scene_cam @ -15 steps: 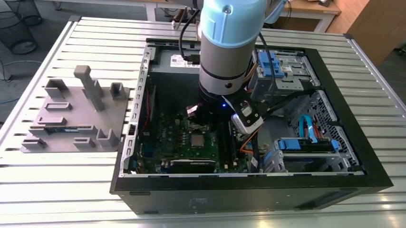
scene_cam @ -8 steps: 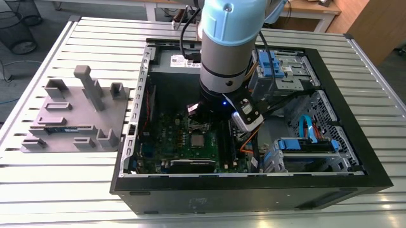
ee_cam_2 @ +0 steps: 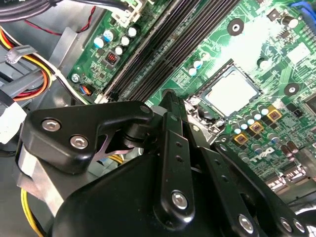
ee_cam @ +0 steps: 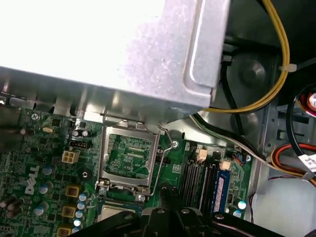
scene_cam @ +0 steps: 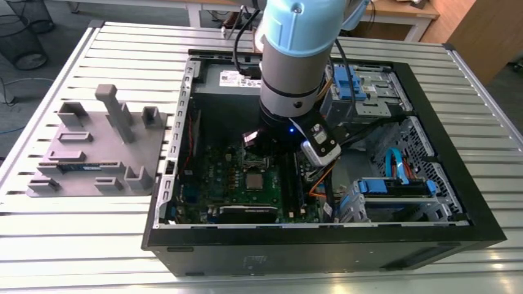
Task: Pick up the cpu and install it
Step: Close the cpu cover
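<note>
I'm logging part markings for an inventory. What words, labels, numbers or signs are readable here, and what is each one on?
White logo on the motherboard: a brand mark, left unquoted.
White sticker on the power supply: too small to read.
White tag on a cable: blurred, unreadable.
Fine white print among the board's components: too small to read.

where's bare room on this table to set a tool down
Free: table slats at the exterior view's lower left, bordered by the grey fixture and the case; also the strip past the case on that view's right. Crowded: inside the case, where the arm hangs over the motherboard among cables.
</note>
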Robot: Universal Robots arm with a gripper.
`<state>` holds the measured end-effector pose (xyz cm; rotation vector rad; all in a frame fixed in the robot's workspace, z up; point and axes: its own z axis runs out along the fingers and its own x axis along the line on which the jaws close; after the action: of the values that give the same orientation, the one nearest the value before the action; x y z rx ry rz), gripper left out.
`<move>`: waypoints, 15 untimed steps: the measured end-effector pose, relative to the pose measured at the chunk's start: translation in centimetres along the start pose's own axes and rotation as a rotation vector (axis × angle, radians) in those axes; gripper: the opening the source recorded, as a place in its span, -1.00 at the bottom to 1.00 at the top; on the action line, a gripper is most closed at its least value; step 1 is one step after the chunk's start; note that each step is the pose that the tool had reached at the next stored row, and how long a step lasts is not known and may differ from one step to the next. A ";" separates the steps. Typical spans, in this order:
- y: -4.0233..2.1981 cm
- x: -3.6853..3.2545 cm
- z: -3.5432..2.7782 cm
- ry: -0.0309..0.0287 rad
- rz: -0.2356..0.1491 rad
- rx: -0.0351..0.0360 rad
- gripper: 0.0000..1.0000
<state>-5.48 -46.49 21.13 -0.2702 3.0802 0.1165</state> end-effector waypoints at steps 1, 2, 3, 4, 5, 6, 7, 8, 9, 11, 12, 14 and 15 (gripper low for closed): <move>0.01 -0.02 0.03 0.0005 -0.007 -0.0002 -0.79; 0.01 -0.04 0.08 0.0009 -0.013 -0.0006 -0.79; 0.01 -0.07 0.12 0.0014 -0.019 -0.0009 -0.79; 0.01 -0.10 0.16 0.0018 -0.025 -0.0012 -0.79; 0.01 -0.13 0.21 0.0022 -0.031 -0.0016 -0.79; 0.02 -0.17 0.25 0.0026 -0.037 -0.0018 -0.79; 0.05 -0.20 0.27 0.0029 -0.040 -0.0019 -0.79; 0.06 -0.23 0.29 0.0029 -0.042 -0.0021 -0.79; 0.09 -0.27 0.29 0.0031 -0.043 -0.0020 -0.79; 0.22 -0.34 0.33 0.0030 -0.043 -0.0022 -0.79; 0.33 -0.37 0.34 0.0030 -0.043 -0.0022 -0.79; 0.62 -0.44 0.38 0.0030 -0.043 -0.0022 -0.79; 0.79 -0.47 0.40 0.0030 -0.043 -0.0022 -0.79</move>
<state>-5.14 -45.60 20.81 -0.3368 3.0752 0.1179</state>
